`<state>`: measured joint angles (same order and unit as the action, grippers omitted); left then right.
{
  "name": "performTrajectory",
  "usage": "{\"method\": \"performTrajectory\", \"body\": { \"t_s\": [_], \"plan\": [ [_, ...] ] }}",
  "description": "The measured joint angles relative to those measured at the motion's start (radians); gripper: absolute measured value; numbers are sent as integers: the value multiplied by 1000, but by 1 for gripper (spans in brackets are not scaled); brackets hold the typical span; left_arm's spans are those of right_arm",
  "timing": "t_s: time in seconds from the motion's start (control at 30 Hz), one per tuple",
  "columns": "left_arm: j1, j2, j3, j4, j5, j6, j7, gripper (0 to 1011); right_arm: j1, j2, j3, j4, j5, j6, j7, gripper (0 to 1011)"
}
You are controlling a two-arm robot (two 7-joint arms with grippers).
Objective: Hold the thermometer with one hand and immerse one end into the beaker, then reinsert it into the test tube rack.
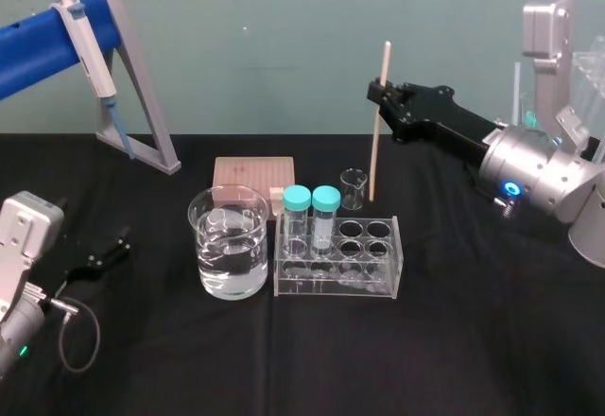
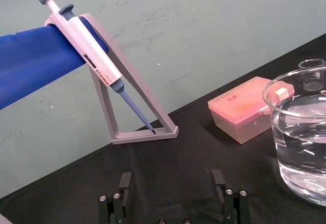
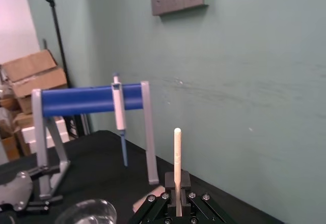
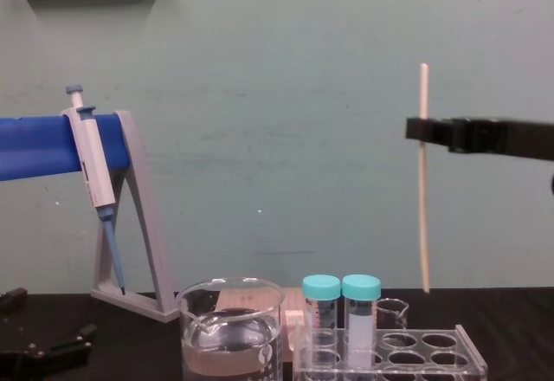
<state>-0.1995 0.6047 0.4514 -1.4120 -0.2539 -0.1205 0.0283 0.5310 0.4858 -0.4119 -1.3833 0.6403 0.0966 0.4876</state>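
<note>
The right gripper (image 1: 381, 92) pinches the thermometer (image 1: 376, 151) in its upper third and holds it upright in the air by the right half of the rack (image 1: 338, 257). In the chest view its lower end hangs clear above the rack's top. The beaker (image 1: 228, 246), part full of clear liquid, stands just left of the rack. The left gripper (image 2: 172, 193) sits low over the table (image 1: 473, 340) at the far left, fingers spread, holding nothing

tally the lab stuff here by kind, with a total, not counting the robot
beakers: 2 (large beaker, small beaker)
teal-capped tubes: 2
thermometer: 1, upright in the right tool
test tube rack: 1
pipette: 1
pipette stand: 1
tip box: 1
total: 9 (left tool idle, open)
</note>
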Motion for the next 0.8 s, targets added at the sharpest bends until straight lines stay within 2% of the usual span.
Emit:
{"method": "performTrajectory", "body": {
  "t_s": [0.4,0.8],
  "plan": [
    [0,0,0,0,0,0,0,1004,-37,11,19,10,-15,8,-13,53],
    [0,0,0,0,0,0,0,1004,-19,-18,7,68,-37,-16,24,53]
  ]
}}
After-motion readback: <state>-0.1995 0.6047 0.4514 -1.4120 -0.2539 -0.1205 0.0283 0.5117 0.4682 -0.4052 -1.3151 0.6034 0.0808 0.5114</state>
